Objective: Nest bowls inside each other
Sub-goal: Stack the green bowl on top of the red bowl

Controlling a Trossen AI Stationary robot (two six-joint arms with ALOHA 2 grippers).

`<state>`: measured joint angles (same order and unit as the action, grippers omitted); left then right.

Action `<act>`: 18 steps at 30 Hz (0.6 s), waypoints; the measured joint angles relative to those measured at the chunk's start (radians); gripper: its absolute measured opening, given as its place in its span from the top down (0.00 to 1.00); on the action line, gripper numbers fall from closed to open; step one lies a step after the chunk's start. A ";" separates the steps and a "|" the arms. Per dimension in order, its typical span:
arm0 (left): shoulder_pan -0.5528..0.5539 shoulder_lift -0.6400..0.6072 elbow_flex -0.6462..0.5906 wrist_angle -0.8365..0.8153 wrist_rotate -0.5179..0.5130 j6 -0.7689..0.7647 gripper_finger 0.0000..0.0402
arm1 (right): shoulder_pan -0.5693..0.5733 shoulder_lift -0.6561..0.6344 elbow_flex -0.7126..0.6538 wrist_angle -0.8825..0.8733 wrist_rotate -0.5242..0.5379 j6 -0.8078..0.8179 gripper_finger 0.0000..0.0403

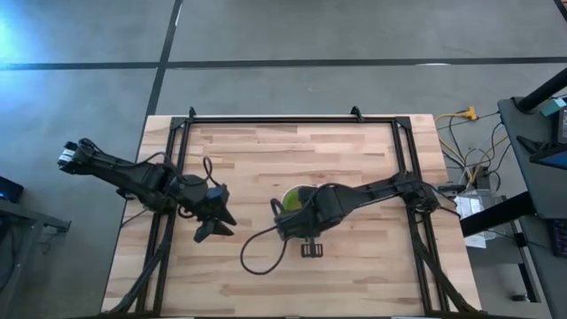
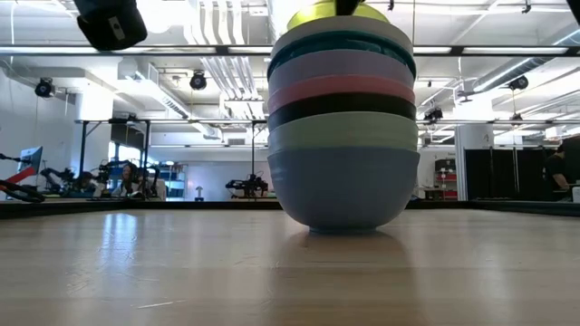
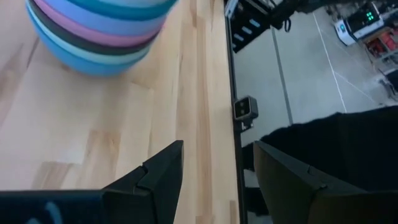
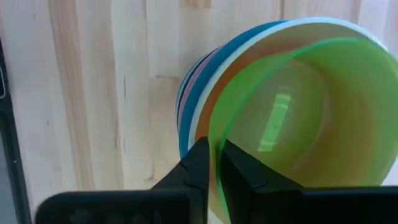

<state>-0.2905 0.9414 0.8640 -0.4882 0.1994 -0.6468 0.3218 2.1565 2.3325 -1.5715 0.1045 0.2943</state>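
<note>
my right gripper (image 4: 214, 163) is over the middle of the table (image 1: 354, 177), its jaws nearly closed and pinching the thin rim of the lime green bowl (image 4: 311, 118), which sits tilted at the top of the stack of bowls (image 2: 343, 127). my left gripper (image 3: 217, 168) hangs to the left of the stack with its jaws partly open and holding nothing. the low view alone shows the banded sides of the stack from blue at the bottom up, while the high view shows only the lime green bowl beside my right arm.
</note>
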 joint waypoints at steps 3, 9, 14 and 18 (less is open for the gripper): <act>0.000 0.000 -0.007 -0.001 0.013 0.013 0.56 | -0.004 -0.007 0.001 0.000 0.000 0.030 0.89; 0.000 -0.001 -0.007 0.001 0.018 0.064 0.56 | -0.017 -0.030 0.003 0.000 0.005 0.069 0.80; 0.000 -0.001 -0.007 0.002 0.018 0.106 0.56 | -0.034 -0.024 0.003 0.001 0.009 0.065 0.83; 0.000 -0.002 -0.007 0.001 0.018 0.113 0.56 | -0.035 -0.020 0.003 0.001 0.009 0.051 0.95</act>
<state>-0.2901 0.9398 0.8574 -0.4870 0.2173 -0.5343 0.2871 2.1368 2.3360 -1.5703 0.1131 0.3450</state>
